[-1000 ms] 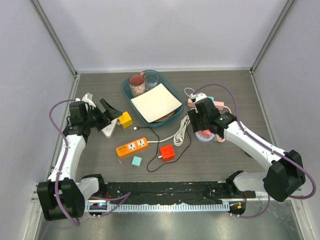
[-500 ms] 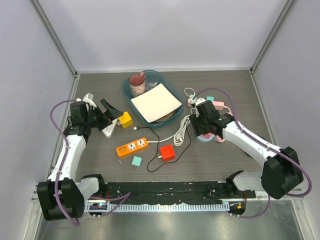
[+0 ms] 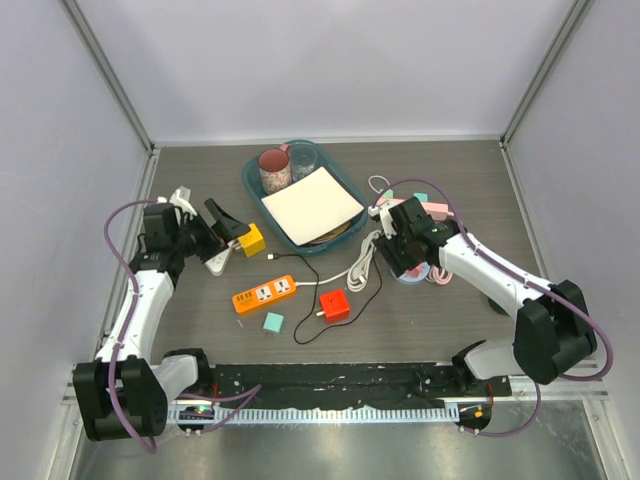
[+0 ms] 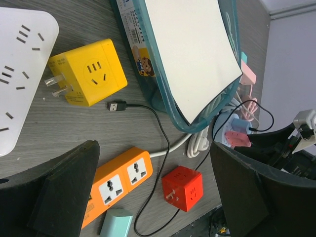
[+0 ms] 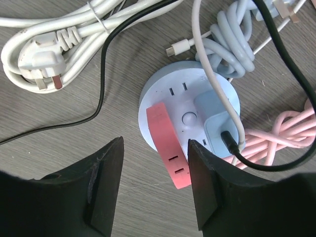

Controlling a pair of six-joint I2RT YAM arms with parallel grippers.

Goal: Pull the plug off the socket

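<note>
**Over the round socket: right gripper open astride the coral plug**

The right gripper (image 5: 155, 165) hangs with its two black fingers spread wide, holding nothing. Between them, closer to the right-hand finger in the wrist view, sits the flat coral-red plastic plug (image 5: 167, 143). It is seated in the round pale-blue plastic socket (image 5: 160, 96) and overhangs the rim toward the gripper. The plug's long axis runs roughly along the fingers, so closing would pinch its narrow width. A pale-blue cube adapter (image 5: 215, 118) with a black cable sits just beside it. The left gripper (image 4: 155, 160), also open, is well apart. Since a second ago the right gripper has eased slightly nearer the socket; the left arm looks unchanged.
</note>
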